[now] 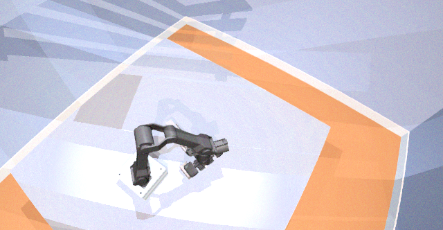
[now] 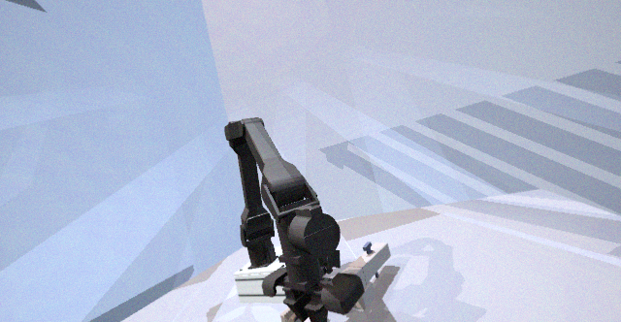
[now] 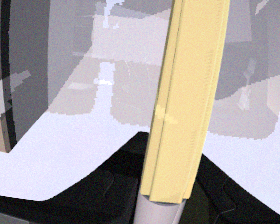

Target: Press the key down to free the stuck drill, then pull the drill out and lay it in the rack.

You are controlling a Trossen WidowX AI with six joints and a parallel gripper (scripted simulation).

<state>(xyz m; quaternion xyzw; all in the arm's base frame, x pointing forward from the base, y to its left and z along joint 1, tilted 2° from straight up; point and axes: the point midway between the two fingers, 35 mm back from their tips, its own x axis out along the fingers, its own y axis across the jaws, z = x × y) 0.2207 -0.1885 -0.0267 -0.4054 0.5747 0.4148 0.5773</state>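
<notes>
My gripper (image 1: pixel 205 159) (image 2: pixel 310 313) (image 3: pixel 159 143) points down and is shut on the drill. The drill (image 3: pixel 193 75) shows in the wrist view as a long yellow piece with lengthwise lines and a grey end between the black fingers. It runs up the picture, slightly tilted, and its far end is out of frame. In the exterior view a small dark blue knob (image 2: pixel 367 247), perhaps the key, stands on a tan beam (image 2: pixel 377 260) behind the gripper. A dark block with a tan edge (image 1: pixel 190 170) (image 3: pixel 26 65), perhaps the rack, lies beside the gripper. The top and exterior views do not clearly show the drill.
The arm's white base (image 1: pixel 157 174) (image 2: pixel 257 288) is close to the dark block. The beam also shows as a pale strip behind the forearm in the top view. An orange band (image 1: pixel 360 174) and a raised white edge (image 1: pixel 297 71) run round the work surface. Shadows cross it.
</notes>
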